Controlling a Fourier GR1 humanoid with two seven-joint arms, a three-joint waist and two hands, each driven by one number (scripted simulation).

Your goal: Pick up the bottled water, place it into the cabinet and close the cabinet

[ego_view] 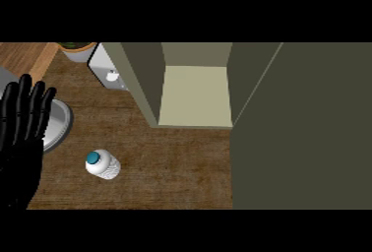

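The bottled water [103,165] stands upright on the wooden counter [174,167], in front of the open cabinet [195,93] and somewhat to its left, with its blue cap facing up. It is probably a light plastic bottle, smooth and a little slippery, and its thin wall may give under pressure, so the best place to take hold looks to be around the middle of the body, below the cap. The left robot hand [20,142] shows just left of the bottle, near it but apart; its fingers are straight and spread, pointing up, and it holds nothing. It appears to be resting. The right robot hand is not visible.
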